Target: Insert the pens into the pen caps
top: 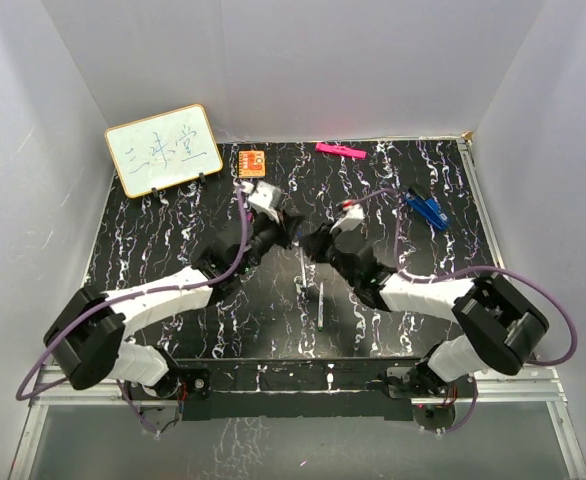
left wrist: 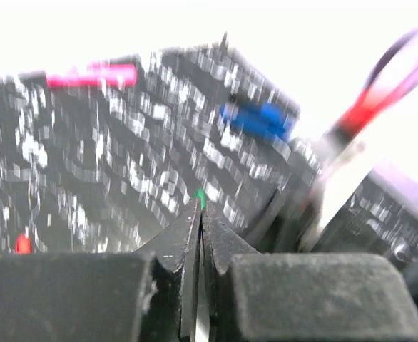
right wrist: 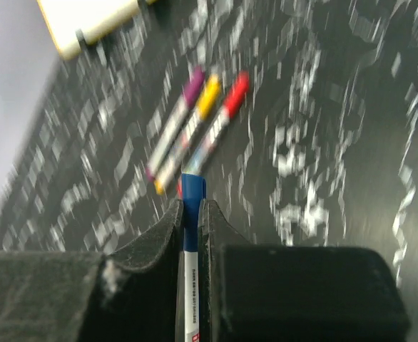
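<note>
Over the middle of the surface [top: 153,240] both arms lean inward, wrists nearly meeting; the right arm [top: 413,292] has its jaws clamped on a blue-ended pen [right wrist: 192,189], the left arm's are shut on nothing. Three capped-looking pens [right wrist: 189,134] lie side by side below. Likely mid-capping: next needs tip and cap squarely aligned

Probably a lab test cell — white panels [top: 353,60] box in a marbled table [top: 143,235].

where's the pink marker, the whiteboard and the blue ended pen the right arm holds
pink marker [top: 339,151]: top external view, middle of its body.
whiteboard [top: 163,150]: top external view, centre of its white face.
blue-ended pen [right wrist: 192,189]: right wrist view, on its blue end.
</note>
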Available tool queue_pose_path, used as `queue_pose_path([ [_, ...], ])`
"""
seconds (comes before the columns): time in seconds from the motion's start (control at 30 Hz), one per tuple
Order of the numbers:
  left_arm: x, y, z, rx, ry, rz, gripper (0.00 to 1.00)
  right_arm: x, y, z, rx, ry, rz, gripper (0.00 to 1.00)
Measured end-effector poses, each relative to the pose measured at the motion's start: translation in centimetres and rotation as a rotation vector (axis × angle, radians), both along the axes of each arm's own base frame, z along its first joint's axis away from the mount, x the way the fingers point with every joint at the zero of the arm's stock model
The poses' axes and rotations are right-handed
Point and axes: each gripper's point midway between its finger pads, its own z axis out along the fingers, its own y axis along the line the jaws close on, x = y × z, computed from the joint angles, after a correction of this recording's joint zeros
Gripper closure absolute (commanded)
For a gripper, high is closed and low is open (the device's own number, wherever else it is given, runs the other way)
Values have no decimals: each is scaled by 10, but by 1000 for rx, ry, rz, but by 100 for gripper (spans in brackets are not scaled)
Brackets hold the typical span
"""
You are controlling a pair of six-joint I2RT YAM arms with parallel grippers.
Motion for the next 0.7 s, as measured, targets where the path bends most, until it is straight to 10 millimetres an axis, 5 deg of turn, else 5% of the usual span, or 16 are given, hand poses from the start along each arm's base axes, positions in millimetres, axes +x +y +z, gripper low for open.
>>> queue_pose_path([
  [0.13,8,5,93,-174,-178,34,100,-39,14,-64,-153,168,125,100],
  [0.23,3,14,122,-222,-221,50,100,-44,9,-74,-220,197,127,100],
  [0.3,2,20,117,-210,-209,67,100,-37,6,-64,-234,171,104,100],
  [0.47,-4,44,59,-94,-98,141,100,-8,6,-10,-212,54,14,100],
  [0.7,-12,52,27,-7,-15,142,73,16,-1,27,-179,-15,-88,100],
])
